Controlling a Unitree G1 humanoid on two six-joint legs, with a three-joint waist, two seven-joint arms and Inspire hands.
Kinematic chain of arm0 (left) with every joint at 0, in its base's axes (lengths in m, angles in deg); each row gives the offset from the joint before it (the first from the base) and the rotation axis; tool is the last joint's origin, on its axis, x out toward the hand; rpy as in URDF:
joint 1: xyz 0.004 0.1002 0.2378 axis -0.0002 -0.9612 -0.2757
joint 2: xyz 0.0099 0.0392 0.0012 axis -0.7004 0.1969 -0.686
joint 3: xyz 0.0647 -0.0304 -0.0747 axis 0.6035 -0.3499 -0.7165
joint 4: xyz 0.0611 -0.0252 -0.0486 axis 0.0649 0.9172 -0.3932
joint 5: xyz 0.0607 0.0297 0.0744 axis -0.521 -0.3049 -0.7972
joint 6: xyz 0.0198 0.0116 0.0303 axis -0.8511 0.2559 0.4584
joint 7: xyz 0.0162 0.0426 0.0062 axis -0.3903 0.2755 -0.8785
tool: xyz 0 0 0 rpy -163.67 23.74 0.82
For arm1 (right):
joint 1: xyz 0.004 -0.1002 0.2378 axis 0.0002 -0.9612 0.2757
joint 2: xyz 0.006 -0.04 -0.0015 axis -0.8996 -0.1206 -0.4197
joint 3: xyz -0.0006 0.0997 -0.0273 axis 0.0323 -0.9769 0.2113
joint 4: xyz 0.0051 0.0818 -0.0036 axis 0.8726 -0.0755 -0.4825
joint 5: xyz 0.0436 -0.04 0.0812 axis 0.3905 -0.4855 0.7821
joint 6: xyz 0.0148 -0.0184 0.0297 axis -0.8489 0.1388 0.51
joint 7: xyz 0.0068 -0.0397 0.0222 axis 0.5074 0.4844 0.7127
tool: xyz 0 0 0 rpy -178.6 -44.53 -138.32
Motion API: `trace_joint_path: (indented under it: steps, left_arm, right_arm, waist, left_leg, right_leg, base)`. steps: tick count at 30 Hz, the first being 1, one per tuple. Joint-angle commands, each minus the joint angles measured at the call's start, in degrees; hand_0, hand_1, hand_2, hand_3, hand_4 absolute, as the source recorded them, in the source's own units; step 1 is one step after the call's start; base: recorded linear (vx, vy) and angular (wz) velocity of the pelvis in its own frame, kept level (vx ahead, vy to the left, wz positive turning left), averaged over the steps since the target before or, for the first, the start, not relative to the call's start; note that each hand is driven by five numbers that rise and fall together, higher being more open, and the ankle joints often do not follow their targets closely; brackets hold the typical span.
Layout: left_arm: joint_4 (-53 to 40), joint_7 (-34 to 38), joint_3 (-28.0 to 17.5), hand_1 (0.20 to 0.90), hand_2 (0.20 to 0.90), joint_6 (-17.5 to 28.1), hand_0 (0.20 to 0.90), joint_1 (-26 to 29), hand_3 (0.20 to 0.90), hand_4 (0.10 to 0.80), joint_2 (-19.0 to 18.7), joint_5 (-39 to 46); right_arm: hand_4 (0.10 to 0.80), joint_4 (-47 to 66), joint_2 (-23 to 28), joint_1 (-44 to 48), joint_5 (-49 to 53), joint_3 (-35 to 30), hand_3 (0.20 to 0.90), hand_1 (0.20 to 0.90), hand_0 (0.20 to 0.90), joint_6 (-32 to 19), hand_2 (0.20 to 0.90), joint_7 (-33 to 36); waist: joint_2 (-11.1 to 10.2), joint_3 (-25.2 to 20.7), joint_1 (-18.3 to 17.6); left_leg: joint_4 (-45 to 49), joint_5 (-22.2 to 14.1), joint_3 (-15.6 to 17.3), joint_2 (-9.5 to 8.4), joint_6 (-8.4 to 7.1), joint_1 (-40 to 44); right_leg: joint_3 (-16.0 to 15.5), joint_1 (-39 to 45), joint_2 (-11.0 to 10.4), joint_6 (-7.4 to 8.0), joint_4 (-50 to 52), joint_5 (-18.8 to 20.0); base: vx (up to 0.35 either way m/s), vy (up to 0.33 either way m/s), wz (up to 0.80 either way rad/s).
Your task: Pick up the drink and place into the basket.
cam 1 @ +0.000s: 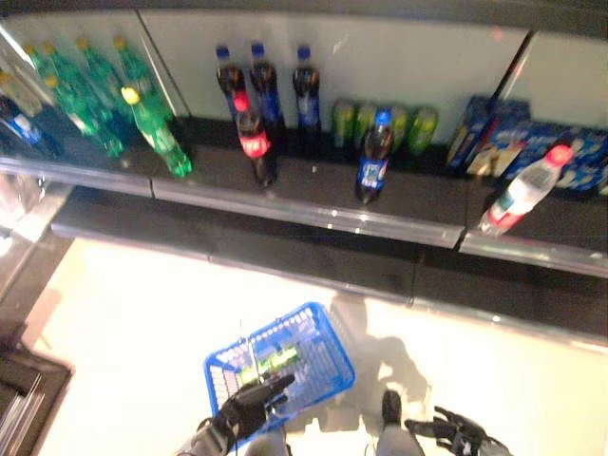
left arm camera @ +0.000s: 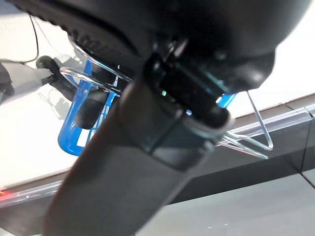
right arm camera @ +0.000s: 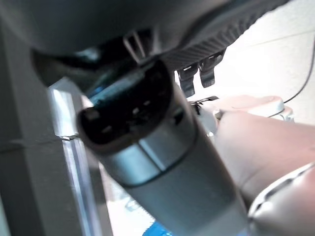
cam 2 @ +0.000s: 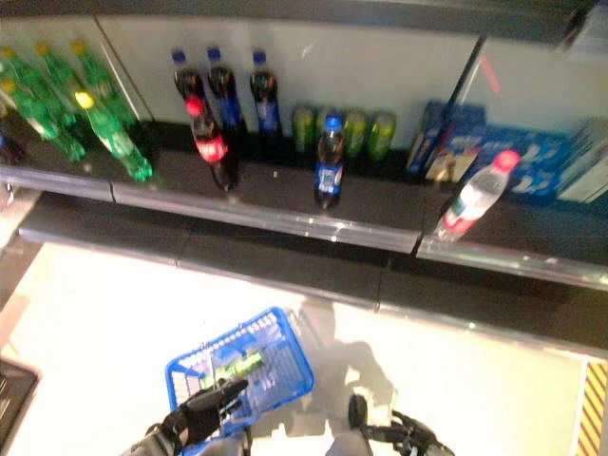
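Left hand [cam 1: 249, 408] sits at the near rim of the blue basket [cam 1: 328, 356], fingers curled round its wire handle [left arm camera: 91, 81]; both head views also show that grip. Right hand [cam 1: 461, 432] low by the body, empty, fingers relaxed & spread. Basket already holds a green can [cam 1: 275, 361]. Farther off, on the shelf [cam 1: 313, 214]: blue-label cola bottle [cam 1: 373, 157] nearest the edge, w/ more bottles behind. Judging: a reach is due next; right hand needs to rise to that bottle

Basket [cam 1: 323, 366] on floor before shelf [cam 1: 313, 214], bottles [cam 1: 261, 90] standing on shelf
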Motion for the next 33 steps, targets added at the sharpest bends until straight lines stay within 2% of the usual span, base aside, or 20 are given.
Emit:
trace_joint_path:
  steps: [1, 3, 7, 16, 22, 25, 27, 33]
  left_arm:
    - [-0.12, -4.89, 0.11, 0.3, 0.3, 1.25, 0.3, 3.04, 0.2, 0.1, -1.83, 4.39]
    - [0.05, -5.16, 1.01, 0.3, 0.3, 1.55, 0.3, 4.14, 0.2, 0.1, -2.07, 5.84]
    - [-1.29, -5.42, 2.61, 0.3, 0.3, 1.72, 0.3, 6.51, 0.2, 0.1, -2.7, 8.98]
    - [-4.26, -5.28, 4.95, 0.3, 0.3, 1.85, 0.3, 9.44, 0.2, 0.1, -2.56, 10.15]
    - [-5.53, -3.52, 5.75, 0.3, 0.3, 0.89, 0.3, 10.39, 0.2, 0.1, -3.59, 9.75]
    - [-7.12, -2.17, 6.53, 0.3, 0.3, 0.1, 0.3, 10.8, 0.2, 0.1, -4.26, 10.15]
    - [-8.49, -1.22, 7.2, 0.3, 0.3, 0.19, 0.3, 10.46, 0.2, 0.1, -4.5, 10.73]
    - [-12.44, 1.22, 7.57, 0.3, 0.3, -0.18, 0.3, 8.99, 0.2, 0.1, -5.84, 12.43]
  right_arm:
    - [0.8, -0.71, -0.73, 2.48, 3.07, 1.31, 0.9, 0.9, 0.9, 0.33, 0.9, 0.93]
    - [0.8, -0.14, -0.33, 2.77, 3.42, 1.48, 0.9, 0.9, 0.9, 0.12, 0.9, 0.4]
    - [0.8, 0.41, 0.72, 3.84, 5.93, 2.06, 0.9, 0.9, 0.9, -1.17, 0.9, 0.03]
    - [0.8, 2.72, 0.13, 7.2, 11.74, 1.81, 0.9, 0.9, 0.9, -5.68, 0.9, 1.81]
    - [0.8, 8.0, -1.23, 10.44, 17.18, 1.96, 0.9, 0.9, 0.9, -13.21, 0.9, 1.0]
    - [0.8, 13.21, -1.96, 11.93, 19.34, 2.68, 0.9, 0.9, 0.9, -17.27, 0.9, 0.85]
    - [0.8, 19.21, -1.79, 12.67, 19.26, 3.34, 0.9, 0.9, 0.9, -18.26, 0.9, 2.0]
    - [0.8, 38.07, 0.11, 12.89, 15.14, 5.98, 0.9, 0.9, 0.9, -18.19, 0.9, 8.23]
  waist:
    - [-3.94, 4.1, 0.81]
    - [-4.15, 5.54, 0.73]
    - [-4.71, 8.33, 0.25]
    - [-5.54, 9.88, 0.65]
    - [-6.9, 10.07, 1.25]
    - [-7.46, 10.41, 1.37]
    - [-7.76, 10.95, 1.46]
    - [-8.68, 11.38, 1.15]
  left_leg:
    - [-0.12, -1.69, 1.82, -0.69, 2.62, 1.46]
    - [1.97, -1.6, 0.83, -0.67, 2.52, -0.04]
    - [11.62, -3.93, -0.79, 0.14, 1.79, -6.33]
    - [19.92, -7.04, -1.78, 0.2, 2.75, -13.35]
    - [23.9, -8.66, -2.62, 0.56, 3.02, -16.31]
    - [24.71, -9.11, -2.77, 0.55, 3.14, -17.05]
    - [25.23, -9.47, -2.89, 0.65, 3.07, -17.41]
    - [24.75, -9.21, -2.72, 0.44, 3.26, -17.94]
  right_leg:
    - [2.82, -4.27, -1.62, -1.73, 2.48, 3.41]
    - [3.72, -6.19, -1.69, -2.16, 5.74, 1.98]
    - [4.84, -11.11, -2.08, -2.9, 12.68, -0.59]
    - [6.35, -17.88, -2.07, -2.97, 18.65, -2.06]
    - [6.61, -19.72, -1.55, -2.89, 20.21, -2.01]
    - [6.51, -19.97, -1.51, -2.74, 20.04, -1.71]
    - [6.49, -19.94, -1.38, -2.69, 19.93, -1.63]
    - [6.3, -20.0, -1.5, -2.29, 18.74, -0.79]
  base:
    - [-0.149, -0.036, 0.14]
    - [-0.149, -0.031, 0.17]
    - [-0.191, -0.045, 0.31]
    - [-0.131, -0.059, 0.17]
    - [-0.038, -0.065, -0.02]
    - [-0.018, -0.062, -0.01]
    - [-0.015, -0.041, -0.02]
    - [0.0, -0.002, 0.01]
